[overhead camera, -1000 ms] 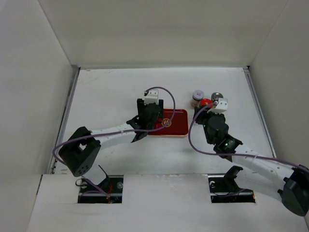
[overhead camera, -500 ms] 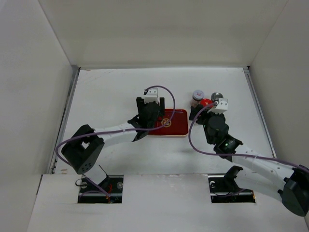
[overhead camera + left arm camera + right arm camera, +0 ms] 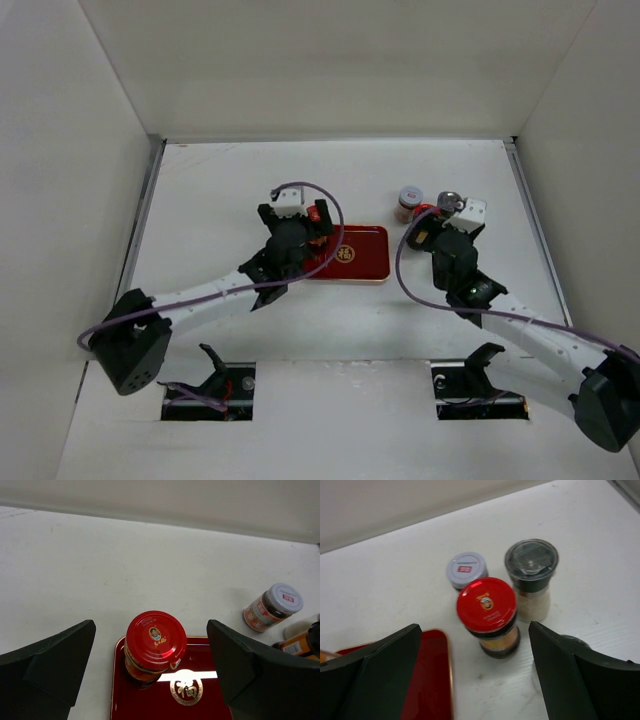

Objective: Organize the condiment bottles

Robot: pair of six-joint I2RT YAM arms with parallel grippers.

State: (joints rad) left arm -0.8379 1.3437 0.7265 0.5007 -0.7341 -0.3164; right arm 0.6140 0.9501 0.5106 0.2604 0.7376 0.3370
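Note:
A red-capped amber bottle (image 3: 155, 642) (image 3: 318, 215) stands upright in the far-left corner of the red tray (image 3: 150, 705). My left gripper (image 3: 152, 680) (image 3: 300, 228) is open above and back from it, with a wide gap on each side. A second red-capped bottle (image 3: 487, 615) (image 3: 425, 211) stands on the table right of the tray, in front of my open right gripper (image 3: 475, 680) (image 3: 441, 218), untouched. Behind it are a pale-capped bottle (image 3: 466, 569) (image 3: 409, 198) and a white bottle with a dark top (image 3: 531, 577) (image 3: 449, 200).
The red tray (image 3: 358, 258) with its gold emblem (image 3: 186, 691) lies mid-table between the arms. Its right edge (image 3: 432, 680) is close to the bottle group. A dark rounded top (image 3: 572, 642) shows partly behind my right finger. White walls enclose the table.
Both grippers have opened. The left arm has moved up, and the red-capped bottle now stands free on the tray. The right gripper has shifted slightly right.

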